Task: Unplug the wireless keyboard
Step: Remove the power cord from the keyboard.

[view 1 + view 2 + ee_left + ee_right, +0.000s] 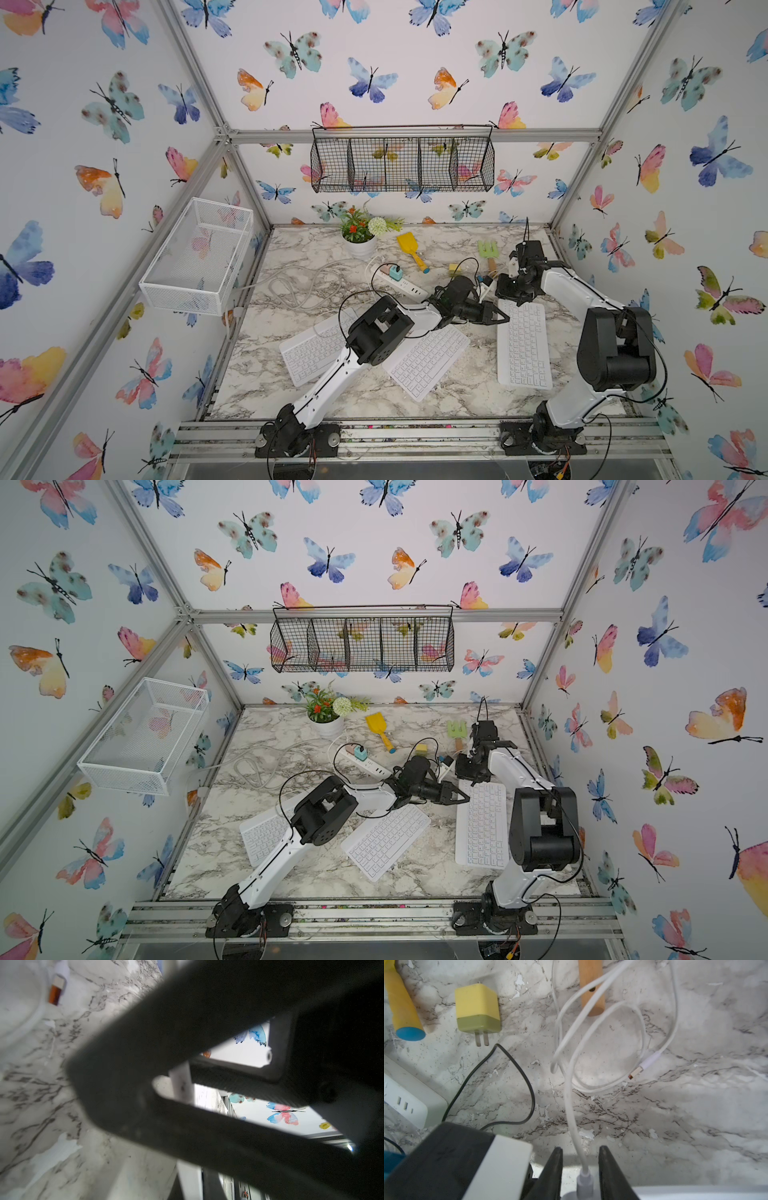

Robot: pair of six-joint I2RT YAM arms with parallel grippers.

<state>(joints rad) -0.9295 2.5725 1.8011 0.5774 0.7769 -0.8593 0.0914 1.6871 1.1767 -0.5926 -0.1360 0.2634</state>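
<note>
Nearest the arm bases, on the marble table [257, 374], lie a left keyboard [307, 353], partly under the left arm, and a slanted middle keyboard [428, 361]. The wireless keyboard [523, 345] lies apart on the right side of the table, running front to back, just in front of the right arm. The left gripper [500, 319] reaches across to that keyboard's left edge near its far corner, its fingers clenched tip to tip; whether it pinches anything cannot be told. At the keyboard's far end, the right gripper [580, 1148] points down with its jaws released, standing either side of the plug [584, 1184] with a gap on each side. The plug sits in the keyboard's far edge. From it the white cable [569, 1095] loops over the table and across a wooden handle [591, 987], ending in a loose USB end [636, 1073] that lies on the marble. Left of the loops lie a yellow-green charger [477, 1009] and a power strip [401, 284]. Farther back are a yellow shovel [409, 245], a green rake [486, 249] and a flower pot [359, 239]. A black wire basket [403, 164] hangs on the back wall.
</note>
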